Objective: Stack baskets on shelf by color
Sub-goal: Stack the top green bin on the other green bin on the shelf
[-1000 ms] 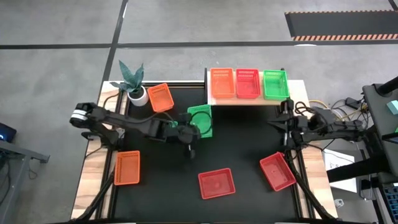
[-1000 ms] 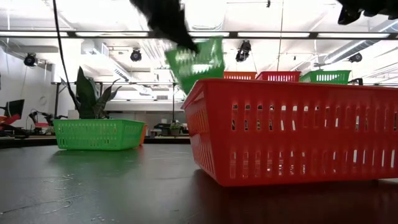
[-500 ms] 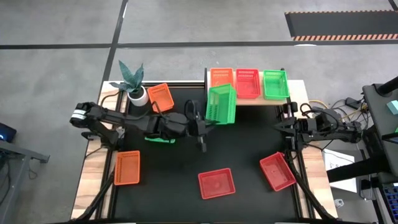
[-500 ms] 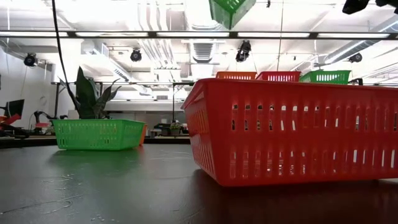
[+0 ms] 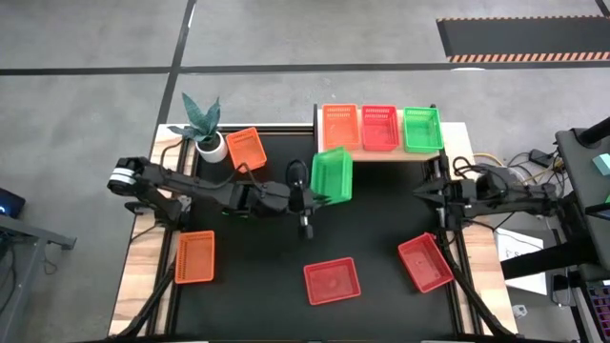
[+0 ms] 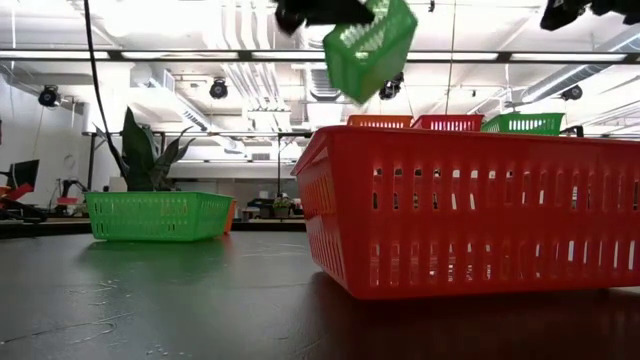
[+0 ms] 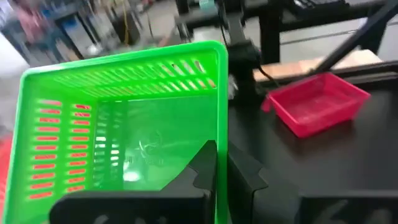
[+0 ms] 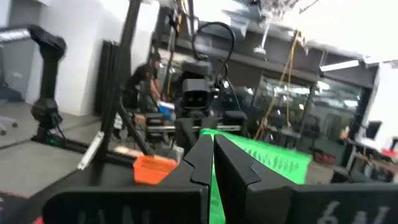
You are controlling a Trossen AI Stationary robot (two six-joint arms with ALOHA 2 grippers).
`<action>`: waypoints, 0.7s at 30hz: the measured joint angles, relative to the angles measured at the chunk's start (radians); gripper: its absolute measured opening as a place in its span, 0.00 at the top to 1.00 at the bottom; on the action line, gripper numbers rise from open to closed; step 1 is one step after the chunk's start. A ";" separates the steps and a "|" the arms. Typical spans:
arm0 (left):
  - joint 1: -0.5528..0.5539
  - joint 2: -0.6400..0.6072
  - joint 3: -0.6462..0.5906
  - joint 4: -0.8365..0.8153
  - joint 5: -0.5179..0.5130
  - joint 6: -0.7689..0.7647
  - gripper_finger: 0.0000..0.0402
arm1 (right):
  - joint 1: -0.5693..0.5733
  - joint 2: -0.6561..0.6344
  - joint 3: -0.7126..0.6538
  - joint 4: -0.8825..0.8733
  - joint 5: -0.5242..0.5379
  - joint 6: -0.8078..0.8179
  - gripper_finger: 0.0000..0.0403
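Counting from the near table edge in the high view, two red baskets (image 5: pixel 332 281) (image 5: pixel 424 263) and one orange basket (image 5: pixel 195 256) lie on the black table (image 5: pixel 381 219). Mid-table, the left gripper (image 5: pixel 310 195) is clenched on the rim of a green basket (image 5: pixel 332 174), held tilted in the air. A second orange basket (image 5: pixel 247 149) sits by the plant pot (image 5: pixel 211 145). Farthest, the shelf (image 5: pixel 381 152) carries three baskets: orange, red, green. The low view alone shows another green basket (image 6: pixel 158 215) resting on the table, hidden under the arm from above. The right gripper (image 5: pixel 435 193) waits at the table's right edge, fingers pressed together.
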 joint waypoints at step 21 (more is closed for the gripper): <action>-0.028 0.001 -0.184 -0.055 0.001 -0.245 1.00 | 0.000 0.619 0.316 -0.178 0.108 0.177 0.76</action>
